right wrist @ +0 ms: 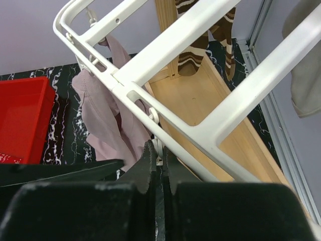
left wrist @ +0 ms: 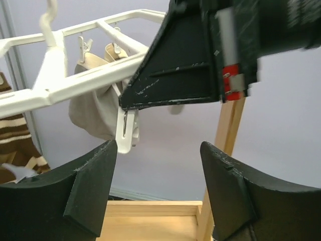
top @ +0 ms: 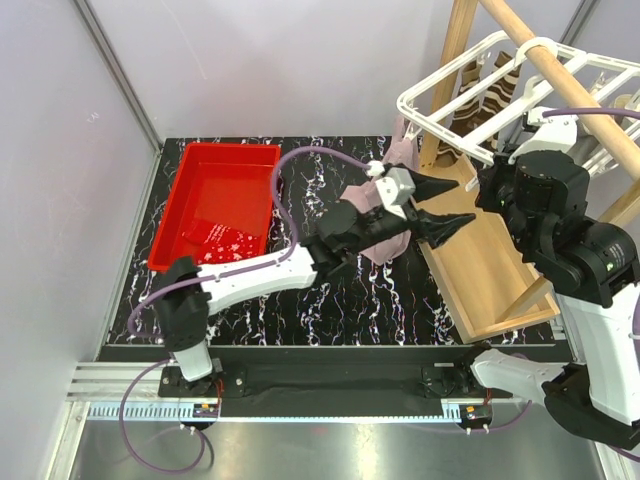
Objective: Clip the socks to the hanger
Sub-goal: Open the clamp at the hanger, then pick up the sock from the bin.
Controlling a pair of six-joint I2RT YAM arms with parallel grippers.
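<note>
The white grid hanger (top: 470, 75) hangs from a wooden pole. On it hang a brown-and-cream striped sock (right wrist: 205, 42), a beige-grey sock (left wrist: 93, 110) and a mauve-pink sock (right wrist: 103, 118). My right gripper (right wrist: 161, 146) is shut on a small white clip (right wrist: 159, 150) under the hanger's bar, beside the mauve sock. My left gripper (top: 465, 198) is open with nothing between its fingers (left wrist: 95, 186). The pinched clip (left wrist: 125, 131) dangles just above the left fingertip. A red sock with white specks (top: 225, 240) lies in the tub.
A red plastic tub (top: 200, 175) sits at the back left of the black marbled table. The wooden pole (top: 570, 85) runs above the hanger, and the frame's wooden base (top: 490, 270) stands at the right, under the hanger. The right arm's body (top: 545, 190) crowds the hanger's near side.
</note>
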